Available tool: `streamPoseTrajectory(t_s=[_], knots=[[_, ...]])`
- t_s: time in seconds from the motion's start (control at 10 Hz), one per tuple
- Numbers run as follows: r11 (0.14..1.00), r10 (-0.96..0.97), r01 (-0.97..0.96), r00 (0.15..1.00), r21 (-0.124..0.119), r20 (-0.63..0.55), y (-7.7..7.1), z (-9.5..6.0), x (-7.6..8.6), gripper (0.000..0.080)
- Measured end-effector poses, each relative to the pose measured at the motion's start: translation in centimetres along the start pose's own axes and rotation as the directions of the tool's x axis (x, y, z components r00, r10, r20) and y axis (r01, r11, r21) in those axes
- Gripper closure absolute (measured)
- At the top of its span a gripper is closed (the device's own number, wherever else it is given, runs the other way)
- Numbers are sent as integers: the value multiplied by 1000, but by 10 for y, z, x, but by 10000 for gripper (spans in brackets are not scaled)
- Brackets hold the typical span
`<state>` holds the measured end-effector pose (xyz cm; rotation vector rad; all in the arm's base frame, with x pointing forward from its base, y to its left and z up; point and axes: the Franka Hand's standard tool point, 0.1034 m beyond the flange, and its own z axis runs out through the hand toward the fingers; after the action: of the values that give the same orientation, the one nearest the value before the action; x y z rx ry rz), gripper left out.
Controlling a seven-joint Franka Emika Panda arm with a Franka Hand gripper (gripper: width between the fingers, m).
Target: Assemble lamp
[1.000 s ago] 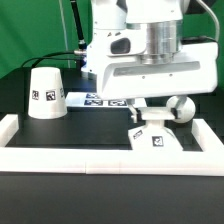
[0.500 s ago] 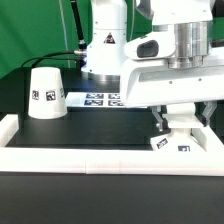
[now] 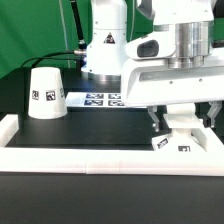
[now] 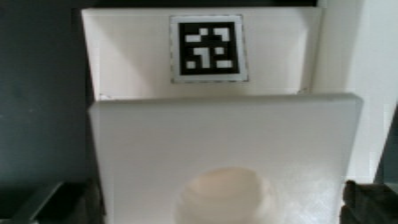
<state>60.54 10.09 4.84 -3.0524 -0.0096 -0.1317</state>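
Claw (image 3: 183, 121) hangs wide, jaws parted and holding nothing that I can make out. One jaw is on the nine o'clock side and the other on the three o'clock side of the white block beneath it.

Reading the exterior view from its left, the shade (image 3: 45, 92) stands upright on the black tabletop (image 3: 90, 130), well apart from the claw at roughly nine o'clock from it. The marker board (image 3: 104, 98) lies between them, further back. The base block (image 3: 176, 145) sits at six o'clock, directly under the claw and just behind the border rail (image 3: 100, 158).

The block is square and offers no long axis, and I judge the coming move to be a rise up and away. On my wrist view the block's tag (image 4: 210, 45) sits centred between the jaws. I cannot tell what the pale round shape (image 4: 222, 195) nearer the camera is.
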Motion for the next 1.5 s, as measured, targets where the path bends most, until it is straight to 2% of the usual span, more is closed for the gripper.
streamPoseTrajectory(t_s=[0.3,0.6,0.8,1.3,1.5], knots=[[1000,10,-10,1000,0,-1,-1,-2,-2,101],[993,116,-116,993,-10,27,-6,-22,-52,100],[993,120,-119,992,-12,32,-7,-24,-70,100],[992,125,-124,992,-12,28,-9,-22,-76,100],[994,107,-107,994,-7,29,-22,-18,-96,100]])
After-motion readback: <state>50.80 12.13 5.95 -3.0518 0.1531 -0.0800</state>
